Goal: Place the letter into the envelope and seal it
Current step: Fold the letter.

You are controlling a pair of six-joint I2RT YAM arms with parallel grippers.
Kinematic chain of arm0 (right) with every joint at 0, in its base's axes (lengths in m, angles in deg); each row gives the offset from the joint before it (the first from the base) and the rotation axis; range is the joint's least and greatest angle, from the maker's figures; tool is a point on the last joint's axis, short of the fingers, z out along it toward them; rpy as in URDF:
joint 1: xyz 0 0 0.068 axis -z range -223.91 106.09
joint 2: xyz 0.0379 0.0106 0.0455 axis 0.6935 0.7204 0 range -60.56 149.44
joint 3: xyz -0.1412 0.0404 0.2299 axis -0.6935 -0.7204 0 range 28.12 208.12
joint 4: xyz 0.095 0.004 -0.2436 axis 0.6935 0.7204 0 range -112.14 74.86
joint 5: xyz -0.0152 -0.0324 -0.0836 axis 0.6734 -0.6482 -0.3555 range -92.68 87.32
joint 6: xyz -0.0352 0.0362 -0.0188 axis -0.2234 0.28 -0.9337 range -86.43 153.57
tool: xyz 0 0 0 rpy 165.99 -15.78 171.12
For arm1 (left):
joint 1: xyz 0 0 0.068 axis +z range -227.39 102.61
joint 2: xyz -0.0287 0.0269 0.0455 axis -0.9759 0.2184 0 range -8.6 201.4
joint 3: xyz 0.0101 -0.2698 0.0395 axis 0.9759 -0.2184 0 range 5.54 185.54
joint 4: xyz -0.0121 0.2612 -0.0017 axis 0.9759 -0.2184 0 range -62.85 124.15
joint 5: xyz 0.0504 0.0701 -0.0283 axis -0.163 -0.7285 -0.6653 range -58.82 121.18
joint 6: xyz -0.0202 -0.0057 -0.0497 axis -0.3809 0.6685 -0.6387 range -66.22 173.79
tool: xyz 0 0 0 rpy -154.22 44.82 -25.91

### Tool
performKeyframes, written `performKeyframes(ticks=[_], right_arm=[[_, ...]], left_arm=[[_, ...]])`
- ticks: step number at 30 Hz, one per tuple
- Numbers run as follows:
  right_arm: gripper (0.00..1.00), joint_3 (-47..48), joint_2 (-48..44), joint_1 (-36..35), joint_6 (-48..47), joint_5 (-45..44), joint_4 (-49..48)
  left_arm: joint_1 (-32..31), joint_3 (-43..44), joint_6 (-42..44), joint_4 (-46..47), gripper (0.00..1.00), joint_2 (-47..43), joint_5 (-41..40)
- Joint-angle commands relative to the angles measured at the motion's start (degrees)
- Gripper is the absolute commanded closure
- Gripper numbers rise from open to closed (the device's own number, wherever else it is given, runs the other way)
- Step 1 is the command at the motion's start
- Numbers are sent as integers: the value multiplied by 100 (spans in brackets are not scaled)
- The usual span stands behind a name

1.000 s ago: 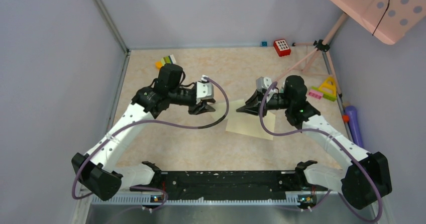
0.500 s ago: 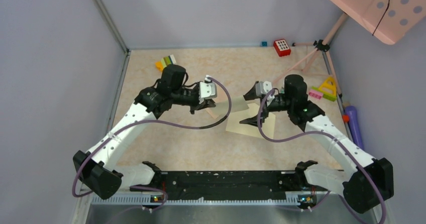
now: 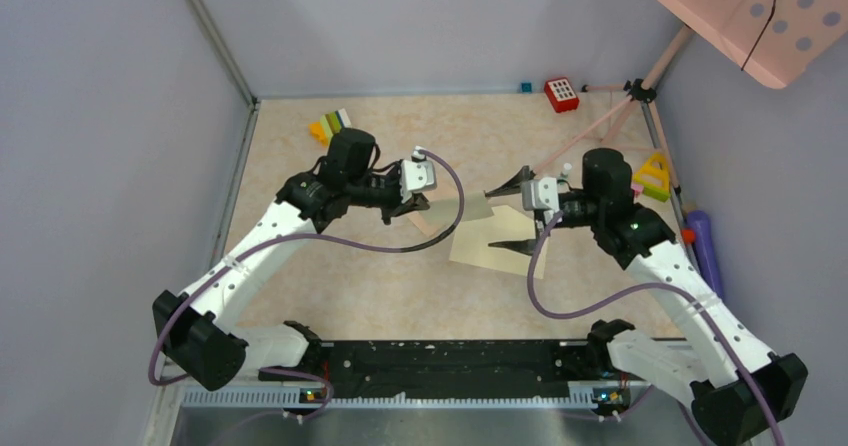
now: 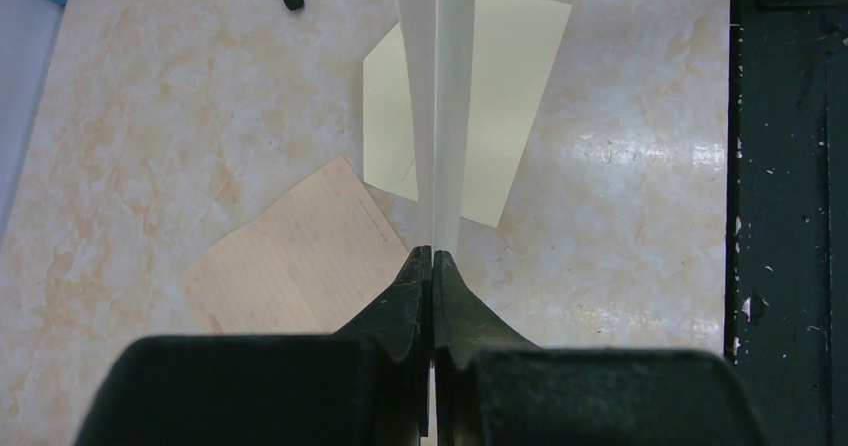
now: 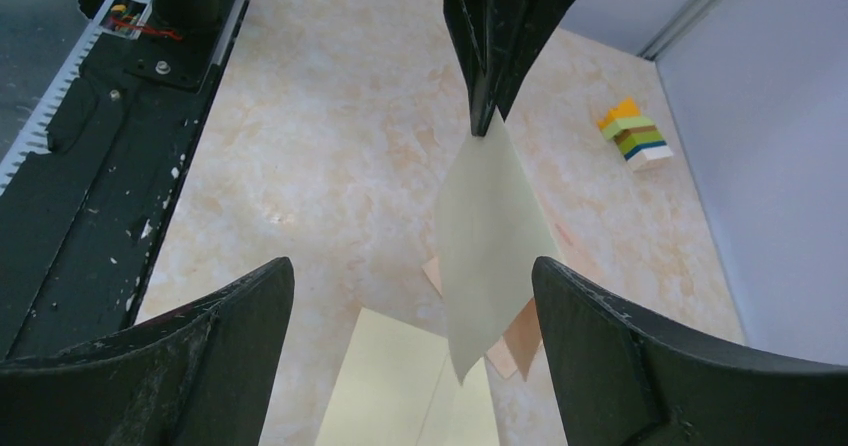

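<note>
The letter point(image 5: 490, 236) is a pale cream sheet that hangs in the air by one corner, its free tip pointing down. My left gripper point(image 4: 432, 254) is shut on that corner, and the sheet point(image 4: 440, 116) runs edge-on away from its closed jaws. From above, the left gripper point(image 3: 420, 209) holds the letter point(image 3: 468, 209) at mid-table. The envelope point(image 3: 480, 251) lies flat just below it, pale yellow point(image 4: 500, 96) point(image 5: 390, 396). My right gripper point(image 3: 492, 216) faces the letter with its jaws wide open point(image 5: 412, 263), holding nothing.
A tan lined sheet point(image 4: 300, 256) lies on the table beside the envelope. A striped block stack point(image 3: 330, 123) and a red toy point(image 3: 561, 94) sit at the back. A pink tripod point(image 3: 620, 116) and coloured toys point(image 3: 650, 176) stand at the right. The black base rail point(image 3: 450, 356) runs along the near edge.
The right gripper opened, let go of the letter and drew back a little to the right. The left gripper closed on the letter and now carries it alone.
</note>
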Motion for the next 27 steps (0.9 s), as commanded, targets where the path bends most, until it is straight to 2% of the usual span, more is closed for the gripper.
performKeyframes(ticks=[1,5,8,11,14,18,22,27], right_arm=[[13,-377,203,29,941,-155,-1411],[13,-767,378,28,1867,-332,-2717],[13,-833,464,21,2067,-282,-2979],[13,-588,403,28,1818,86,-2505],[17,-45,277,23,1077,523,-1167],[18,182,81,44,996,240,-924],[16,-284,148,54,1149,-241,-1531],[11,-942,505,47,1600,-142,-2671]], left_arm=[[-25,-80,92,152,100,-27,83],[-22,-132,115,140,100,-77,302],[-33,-163,150,139,100,-107,253],[-26,-224,197,142,100,-144,139],[-29,-315,233,179,100,-180,48],[-27,-362,265,206,100,-199,39],[-29,-337,271,179,100,-240,81],[-25,-301,284,112,100,-295,198]])
